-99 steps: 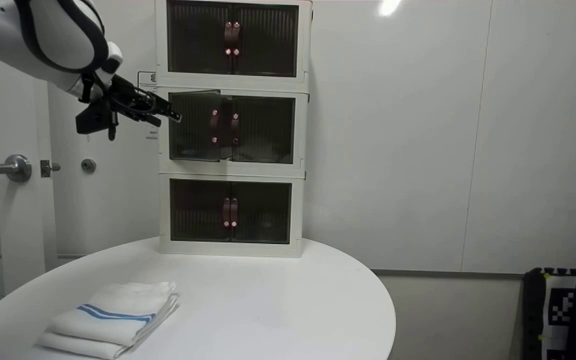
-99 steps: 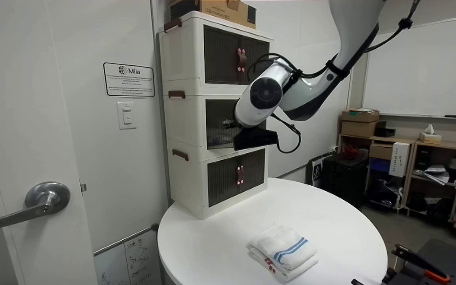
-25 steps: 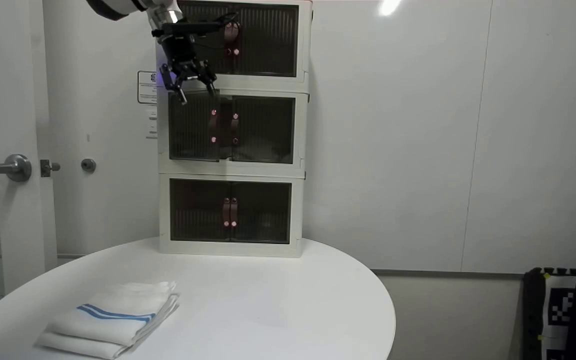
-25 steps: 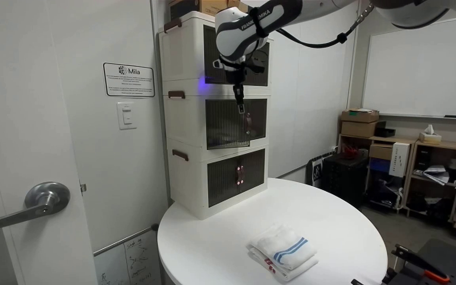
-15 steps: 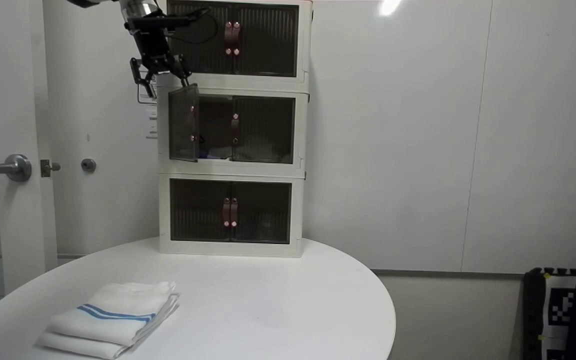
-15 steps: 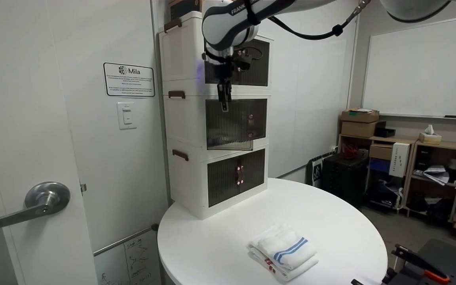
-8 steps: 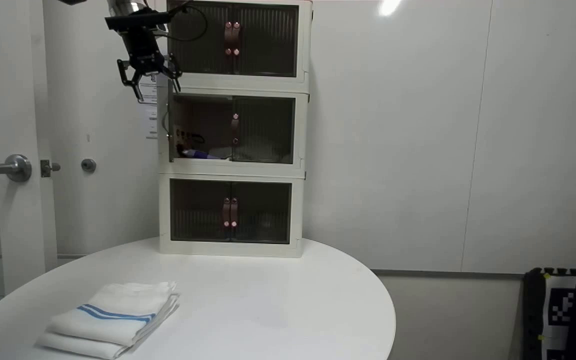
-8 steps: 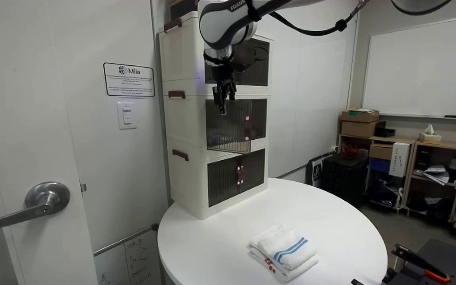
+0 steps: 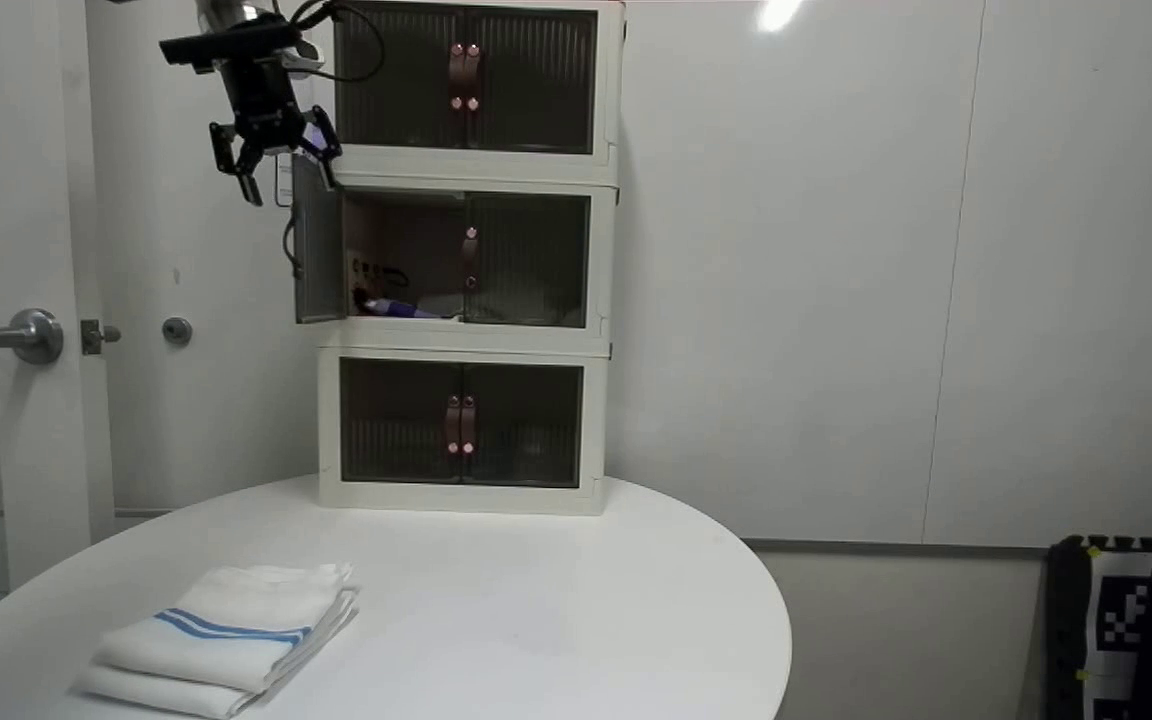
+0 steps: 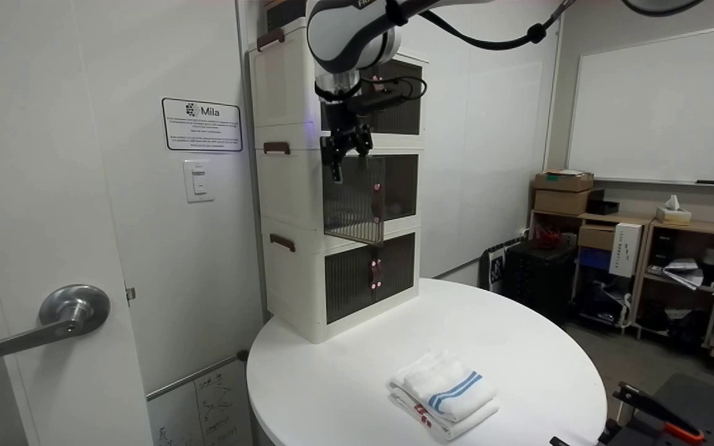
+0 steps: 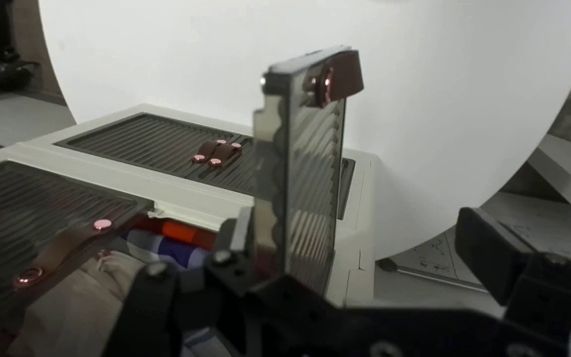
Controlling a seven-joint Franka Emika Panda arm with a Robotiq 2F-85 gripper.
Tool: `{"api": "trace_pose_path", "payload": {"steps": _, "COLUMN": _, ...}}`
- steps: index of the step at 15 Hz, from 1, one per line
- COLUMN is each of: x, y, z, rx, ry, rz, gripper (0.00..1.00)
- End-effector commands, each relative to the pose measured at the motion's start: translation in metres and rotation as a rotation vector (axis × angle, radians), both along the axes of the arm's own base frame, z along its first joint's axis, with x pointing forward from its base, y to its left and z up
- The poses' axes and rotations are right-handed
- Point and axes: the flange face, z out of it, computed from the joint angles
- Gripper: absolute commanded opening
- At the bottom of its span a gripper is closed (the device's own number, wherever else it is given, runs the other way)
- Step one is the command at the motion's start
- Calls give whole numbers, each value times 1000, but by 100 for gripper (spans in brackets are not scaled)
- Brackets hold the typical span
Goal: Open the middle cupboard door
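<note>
Where the door (image 9: 319, 245) stands: on the middle box (image 9: 496, 339); its nine-o'clock leaf (image 10: 351, 204) sticks out from the frame, wide open; its three-o'clock leaf (image 9: 531, 260) sits closed.
Gripper (image 9: 291, 190): spread wide, pointing to six o'clock, high in both exterior views, near the open leaf's upper edge.
Fingers (image 11: 488, 248): one on each side of the open leaf; in the wrist view they show at seven and four o'clock of it. Whether the nearer one touches, I cannot tell.
Strap (image 11: 346, 77): brown, on the open leaf's outer face, at one o'clock in the wrist view.
Bay (image 9: 421, 245): behind the open leaf; an orange thing (image 11: 181, 232) and a purple-and-white thing (image 11: 179, 252) lie inside.
Top box (image 9: 466, 163): at twelve o'clock of the middle box, closed.
Bottom box (image 9: 461, 498): at six o'clock, closed, standing on the table (image 9: 586, 620).
Towel (image 9: 216, 655): folded on the table, blue-striped, between seven and eight o'clock of the bottom box in an exterior view.
</note>
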Motion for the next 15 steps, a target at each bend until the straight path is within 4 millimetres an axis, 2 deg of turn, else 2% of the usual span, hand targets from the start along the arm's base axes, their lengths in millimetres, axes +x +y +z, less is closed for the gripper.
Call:
{"api": "trace_pose_path", "payload": {"steps": 1, "x": -11, "y": 17, "z": 10, "rx": 76, "ry": -17, "rz": -91, "gripper": 100}}
{"api": "trace_pose_path", "payload": {"steps": 7, "x": -18, "y": 36, "z": 16, "rx": 135, "ry": -26, "rz": -140, "gripper": 100}}
{"api": "trace_pose_path", "payload": {"steps": 9, "x": -18, "y": 30, "z": 32, "rx": 156, "ry": -24, "rz": -144, "gripper": 100}}
{"api": "trace_pose_path", "payload": {"steps": 15, "x": -39, "y": -18, "z": 157, "rx": 224, "ry": 57, "rz": -54, "gripper": 100}}
